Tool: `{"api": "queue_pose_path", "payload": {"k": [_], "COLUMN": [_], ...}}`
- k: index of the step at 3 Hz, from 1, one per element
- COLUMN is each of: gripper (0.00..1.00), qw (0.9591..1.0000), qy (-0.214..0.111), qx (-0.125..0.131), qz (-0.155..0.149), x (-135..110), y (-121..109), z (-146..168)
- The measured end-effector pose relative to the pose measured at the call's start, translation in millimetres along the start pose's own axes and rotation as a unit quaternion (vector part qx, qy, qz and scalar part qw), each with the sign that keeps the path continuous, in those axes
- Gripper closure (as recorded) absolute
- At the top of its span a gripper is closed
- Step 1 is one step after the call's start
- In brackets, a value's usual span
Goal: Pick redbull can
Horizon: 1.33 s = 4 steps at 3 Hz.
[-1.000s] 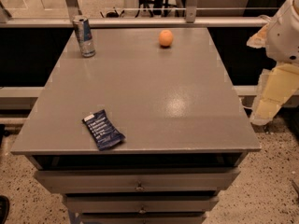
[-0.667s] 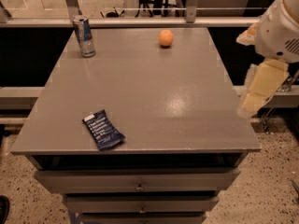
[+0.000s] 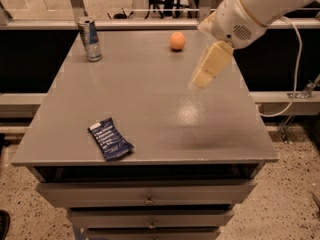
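Nearest me, a grey metal cabinet with drawers (image 3: 150, 199) carried a flat grey tabletop (image 3: 150, 94). A flat dark-blue snack wrapper (image 3: 110, 140) lay near the front left edge. Further back, my robot's cream-coloured gripper (image 3: 202, 79) hung above the table's right half, angled down and leftward from a bulky white arm (image 3: 250, 9); it was fully open. Beyond it sat a small orange ball (image 3: 177, 41). The slim blue and silver redbull can (image 3: 90, 39) stood upright at the far left corner, well apart from the gripper.
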<state>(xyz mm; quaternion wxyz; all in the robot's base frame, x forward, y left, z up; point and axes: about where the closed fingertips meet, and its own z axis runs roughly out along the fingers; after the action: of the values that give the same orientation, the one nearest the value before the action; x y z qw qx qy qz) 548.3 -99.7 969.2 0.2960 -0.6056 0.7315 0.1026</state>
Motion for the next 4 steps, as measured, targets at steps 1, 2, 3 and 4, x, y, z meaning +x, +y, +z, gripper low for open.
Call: {"api": "queue_pose_path", "payload": {"k": [1, 2, 3, 4], "gripper": [0.0, 0.0, 0.0, 0.0], "qw": [0.998, 0.998, 0.9973, 0.9938], "qy": [-0.063, -0.064, -0.073, -0.112], "qx": [0.006, 0.006, 0.01, 0.001], "qz": [-0.001, -0.001, -0.004, 0.0], "x": [-61, -61, -66, -78], "y": [-17, -17, -20, -32], "z": [25, 25, 29, 67]}}
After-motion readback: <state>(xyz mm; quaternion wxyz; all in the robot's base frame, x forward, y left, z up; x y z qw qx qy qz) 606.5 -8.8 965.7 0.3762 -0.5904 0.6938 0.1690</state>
